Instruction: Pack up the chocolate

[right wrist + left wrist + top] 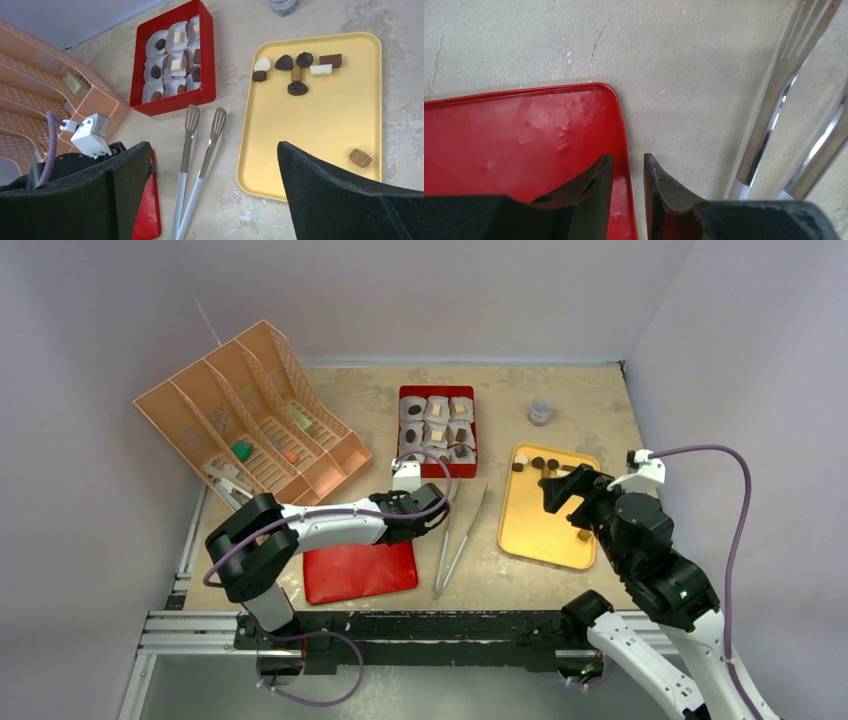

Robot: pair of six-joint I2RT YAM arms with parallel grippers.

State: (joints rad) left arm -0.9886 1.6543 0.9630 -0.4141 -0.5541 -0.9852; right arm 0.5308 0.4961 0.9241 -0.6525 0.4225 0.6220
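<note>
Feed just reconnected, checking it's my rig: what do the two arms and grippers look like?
Both have white links between bulky black joints. A purple cable loops along the left arm and another arcs from a white camera block on the right arm, which shows a small green light. The left gripper and right gripper have matte black fingers.

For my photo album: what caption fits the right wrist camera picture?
Through the open right gripper: tongs, a red box of cupped chocolates, a yellow tray with loose pieces.
</note>
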